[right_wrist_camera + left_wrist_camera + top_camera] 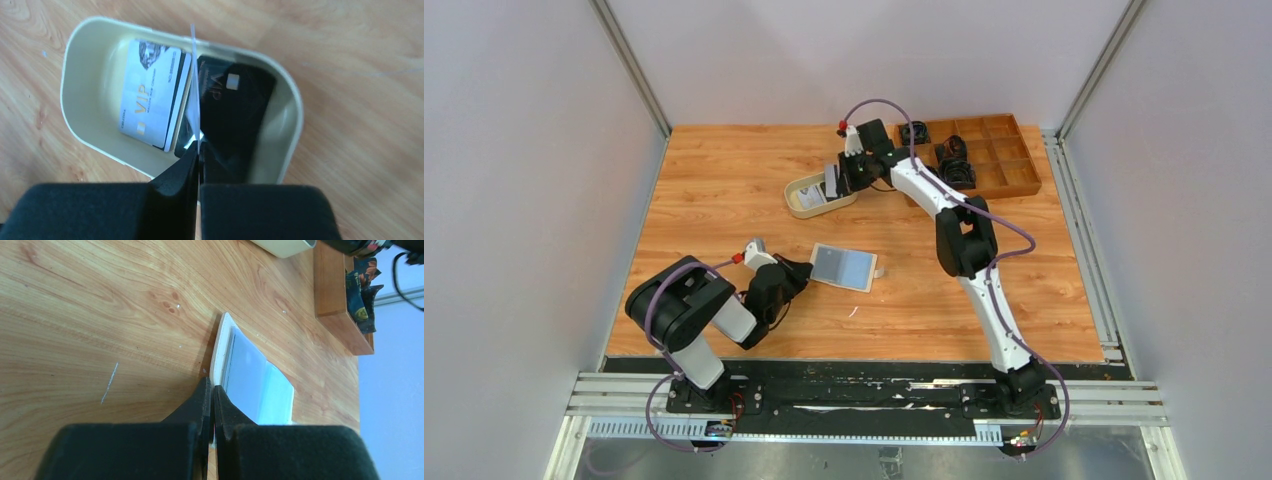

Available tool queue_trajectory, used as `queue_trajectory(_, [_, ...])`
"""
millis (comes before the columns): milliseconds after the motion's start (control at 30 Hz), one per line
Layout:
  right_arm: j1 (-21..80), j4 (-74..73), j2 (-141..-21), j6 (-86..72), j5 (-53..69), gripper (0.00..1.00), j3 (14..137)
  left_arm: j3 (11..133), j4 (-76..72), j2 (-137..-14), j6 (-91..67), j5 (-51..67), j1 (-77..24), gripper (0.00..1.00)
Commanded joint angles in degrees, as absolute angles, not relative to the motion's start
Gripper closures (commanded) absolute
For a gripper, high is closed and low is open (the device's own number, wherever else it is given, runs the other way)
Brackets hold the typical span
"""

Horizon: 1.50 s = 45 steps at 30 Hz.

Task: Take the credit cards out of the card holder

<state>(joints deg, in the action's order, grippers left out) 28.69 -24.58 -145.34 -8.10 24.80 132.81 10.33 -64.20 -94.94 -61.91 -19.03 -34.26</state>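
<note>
Top view: the right gripper (833,186), clamped on a thin light-grey card (830,178), hangs above the smooth cream oval tray (802,201), so the depositing step is in hand. The open cream-beige bifold card holder (844,267) lies flat just ahead of the left gripper (802,272). Left wrist view: the jaws are together, with the tips at the holder's cream border, which shows pale blue-grey inside. Right wrist view: beneath the edge-on card lie a glossy white card (150,102) and a black card (240,105); the next move calls for parting the jaws to release.

bright, even light from overhead; soft short shadows lie under the arms on the table (724,180). the top view is sharp. in both wrist views the near black fingers (125,450) blur, and the inside of the card holder (250,380) looks washed out
</note>
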Motion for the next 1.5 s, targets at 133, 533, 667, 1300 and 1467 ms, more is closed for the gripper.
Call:
queue_trajectory(133, [26.9,-16.0,-138.1,-8.0,23.3,1.0,115.3,10.9,-63.2,-96.3,-60.3,-19.5,-34.6,1.0])
queue_trajectory(533, [23.8,-11.5,-128.9,-9.1,23.0,1.0,101.0,11.3,-63.4,-97.4,-60.4,-18.9,-34.6,1.0])
queue_trajectory(667, [23.2,-11.6,-127.1,-9.0,23.2,1.0,98.4,11.5,-63.5,-97.5,-60.5,-18.6,-34.5,1.0])
queue_trajectory(1300, [23.0,-10.2,-113.6,-10.0,21.6,1.0,82.1,11.6,-63.6,-98.0,-60.6,-17.8,-34.6,1.0])
queue_trajectory(1467, [22.9,-13.0,-113.2,-9.2,21.3,1.0,87.1,11.6,-64.1,-98.4,-60.9,-17.3,-34.6,1.0])
